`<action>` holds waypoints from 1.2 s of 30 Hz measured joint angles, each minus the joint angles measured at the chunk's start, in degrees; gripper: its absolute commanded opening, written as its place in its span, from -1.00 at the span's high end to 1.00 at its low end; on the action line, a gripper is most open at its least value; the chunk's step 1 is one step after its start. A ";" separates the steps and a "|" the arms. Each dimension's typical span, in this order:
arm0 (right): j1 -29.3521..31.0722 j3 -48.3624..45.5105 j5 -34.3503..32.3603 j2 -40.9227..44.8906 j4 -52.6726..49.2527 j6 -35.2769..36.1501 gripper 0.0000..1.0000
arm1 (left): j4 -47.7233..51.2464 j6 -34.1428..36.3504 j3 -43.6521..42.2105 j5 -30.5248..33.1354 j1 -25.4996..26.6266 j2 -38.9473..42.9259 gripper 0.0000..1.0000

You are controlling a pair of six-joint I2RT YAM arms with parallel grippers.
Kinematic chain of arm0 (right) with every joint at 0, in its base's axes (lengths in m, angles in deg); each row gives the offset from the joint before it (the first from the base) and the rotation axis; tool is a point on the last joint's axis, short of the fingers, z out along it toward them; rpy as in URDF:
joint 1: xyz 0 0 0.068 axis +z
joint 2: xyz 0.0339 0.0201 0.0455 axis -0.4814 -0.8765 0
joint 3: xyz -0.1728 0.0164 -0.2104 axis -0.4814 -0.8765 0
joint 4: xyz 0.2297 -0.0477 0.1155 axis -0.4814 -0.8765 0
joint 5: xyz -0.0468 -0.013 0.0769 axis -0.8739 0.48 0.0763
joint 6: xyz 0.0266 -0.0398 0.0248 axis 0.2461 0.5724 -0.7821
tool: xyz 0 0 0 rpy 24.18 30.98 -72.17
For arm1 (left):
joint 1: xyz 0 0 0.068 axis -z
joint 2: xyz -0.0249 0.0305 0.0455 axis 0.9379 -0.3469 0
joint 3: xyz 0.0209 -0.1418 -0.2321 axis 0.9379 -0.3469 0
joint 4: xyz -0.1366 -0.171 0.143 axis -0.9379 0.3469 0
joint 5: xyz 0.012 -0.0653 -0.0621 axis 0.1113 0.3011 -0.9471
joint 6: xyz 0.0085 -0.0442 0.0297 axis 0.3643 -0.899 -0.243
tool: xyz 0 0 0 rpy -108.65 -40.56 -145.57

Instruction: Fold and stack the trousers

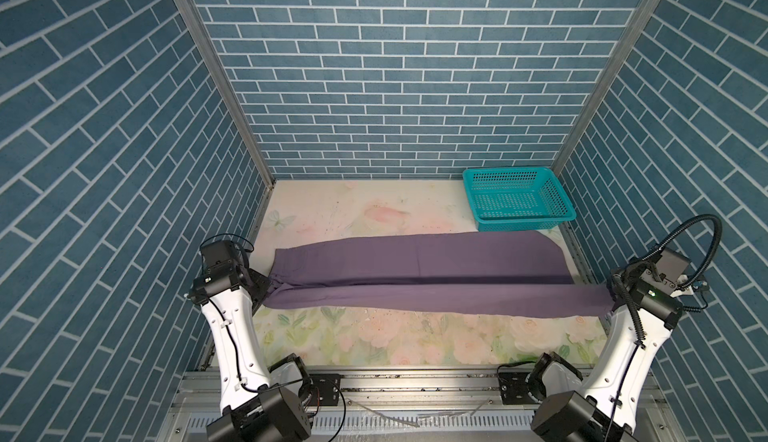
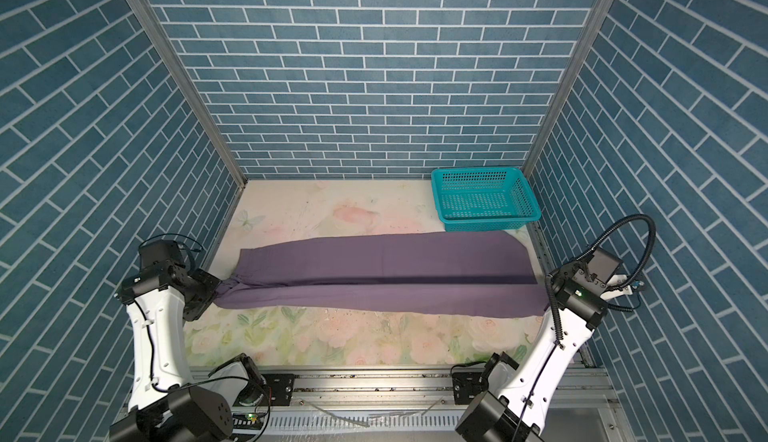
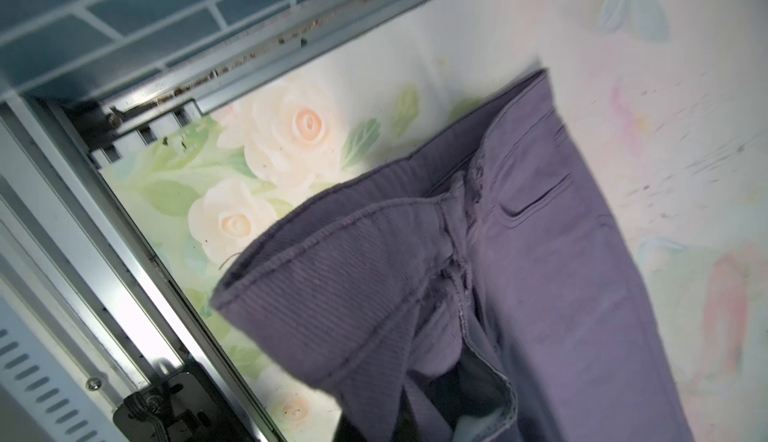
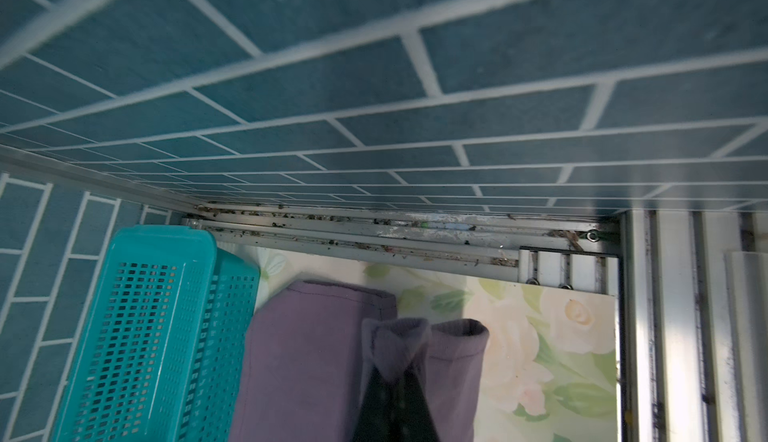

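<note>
The purple trousers (image 1: 415,265) (image 2: 382,265) stretch across the floral table from left to right. The far leg lies flat. The near leg hangs taut well above the table between my two grippers. My left gripper (image 1: 268,290) (image 2: 218,290) is shut on the waistband end (image 3: 374,278), and cloth covers most of its fingers (image 3: 374,431). My right gripper (image 1: 611,298) (image 2: 546,303) is shut on the near leg's hem (image 4: 395,336), close to the right wall. The far leg's hem (image 4: 332,298) lies flat beside it.
A teal plastic basket (image 1: 523,224) (image 2: 490,224) (image 4: 145,336) stands at the back right, touching the far leg's edge. Blue brick walls close in three sides. Metal rails (image 1: 415,381) run along the table's front and side edges. Bare floral table (image 1: 415,336) lies in front of the trousers.
</note>
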 measured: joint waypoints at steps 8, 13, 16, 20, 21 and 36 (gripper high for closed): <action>0.37 -0.11 5.88 2.91 -0.15 -0.04 1.00 | 4.44 0.28 10.19 6.12 -2.58 0.15 1.00; 0.70 -2.08 5.90 7.58 0.00 -0.07 1.00 | 5.14 0.24 9.31 6.88 -4.68 0.07 1.00; 0.72 -2.21 6.91 5.49 0.50 -0.17 1.00 | 4.72 0.22 9.25 5.35 -4.85 -1.22 1.00; 0.92 -2.21 8.66 0.81 1.31 -0.24 1.00 | 3.89 0.17 8.96 2.84 -4.85 -3.74 1.00; 0.98 -2.25 8.94 0.11 1.40 -0.26 1.00 | 3.54 0.17 8.48 2.62 -4.87 -3.76 1.00; 8.26 -2.12 9.66 -12.81 8.96 -0.66 1.00 | -3.50 -1.20 4.79 -0.72 -4.81 -10.99 1.00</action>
